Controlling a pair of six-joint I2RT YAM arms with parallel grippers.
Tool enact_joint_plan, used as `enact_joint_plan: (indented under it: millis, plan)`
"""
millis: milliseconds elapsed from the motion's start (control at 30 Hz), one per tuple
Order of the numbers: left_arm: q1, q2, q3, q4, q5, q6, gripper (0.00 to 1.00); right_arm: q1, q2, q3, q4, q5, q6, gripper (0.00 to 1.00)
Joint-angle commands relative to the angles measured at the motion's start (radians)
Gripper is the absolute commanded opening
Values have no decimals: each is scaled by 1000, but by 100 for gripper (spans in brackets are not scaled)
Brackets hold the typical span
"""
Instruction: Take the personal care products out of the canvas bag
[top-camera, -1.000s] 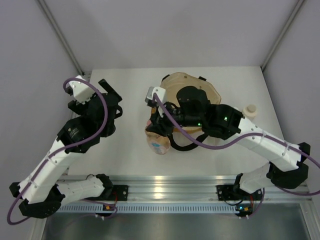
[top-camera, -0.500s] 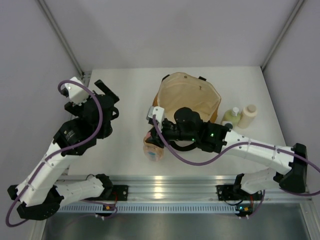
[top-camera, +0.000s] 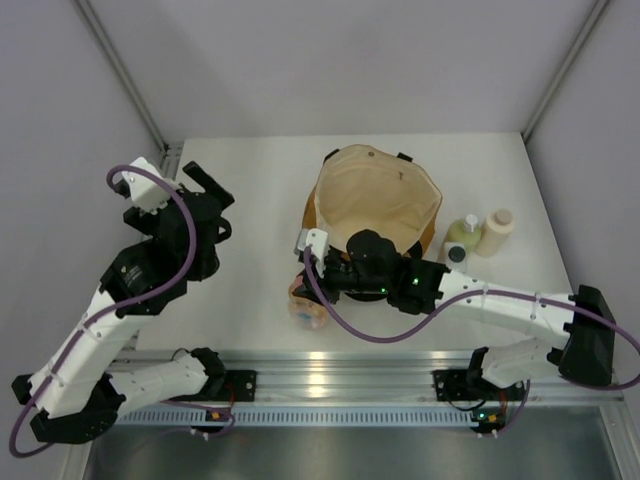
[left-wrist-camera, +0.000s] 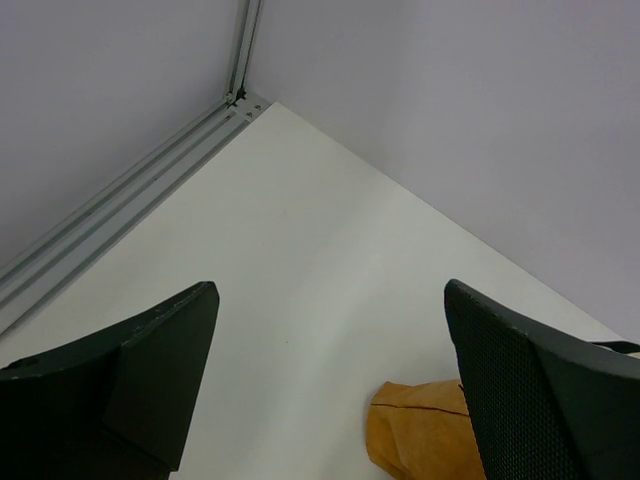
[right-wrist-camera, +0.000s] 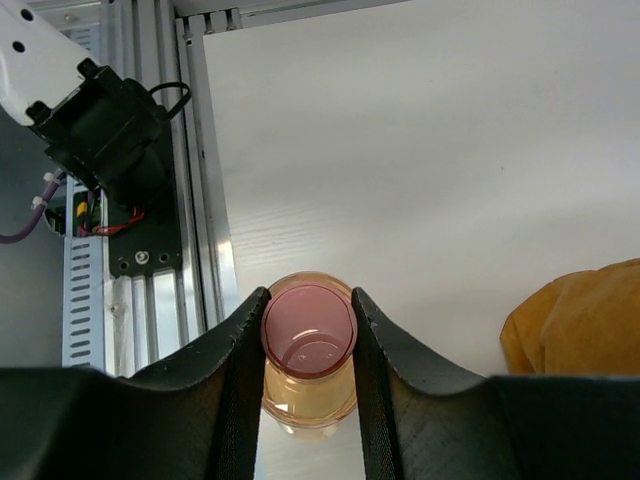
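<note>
The canvas bag (top-camera: 400, 190) stands open at mid-table and shows its cream lining; a corner of the canvas bag (right-wrist-camera: 580, 320) also shows in the right wrist view. My right gripper (right-wrist-camera: 309, 330) is shut on the pink cap of an orange translucent bottle (right-wrist-camera: 308, 385), held upright near the front rail. From above, that bottle (top-camera: 306, 303) sits left of the bag's near side. A yellow-green bottle (top-camera: 463, 233), a cream-beige bottle (top-camera: 497, 228) and a dark-capped white bottle (top-camera: 456, 254) stand right of the bag. My left gripper (left-wrist-camera: 330, 380) hangs open over bare table, left of the bag's corner (left-wrist-camera: 420, 435).
The aluminium front rail (right-wrist-camera: 150, 250) runs just beside the held bottle, with the left arm's base (right-wrist-camera: 100, 130) mounted on it. Grey walls close the table (top-camera: 260, 180) at the back and sides. A black bag handle lies under my right arm.
My right arm has lowered the orange bottle, uncovering more of the bag's mouth and the bottles on the right. The left arm shifted slightly left.
</note>
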Motion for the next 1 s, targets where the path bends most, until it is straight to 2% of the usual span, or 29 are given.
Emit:
enact_joint_plan:
  millis: [0,233,400,667,800,967]
  plan:
    - [3,-17,-8,11,-15,7,98,22,-73,13,273,-35,-2,0]
    - [3,-24,-13,11,0,2,98,25,-71,-59,313,-46,-2,0]
    - [3,-30,-16,11,2,2,98,34,-85,-148,408,-60,-23,0]
    - [3,-30,-16,11,9,-1,98,37,-78,-197,414,-52,-34,0]
    - [3,-30,-16,11,8,-5,98,46,-78,-216,423,-34,-52,0]
    - [3,-23,-17,11,11,-10,98,54,-99,-283,512,14,-97,0]
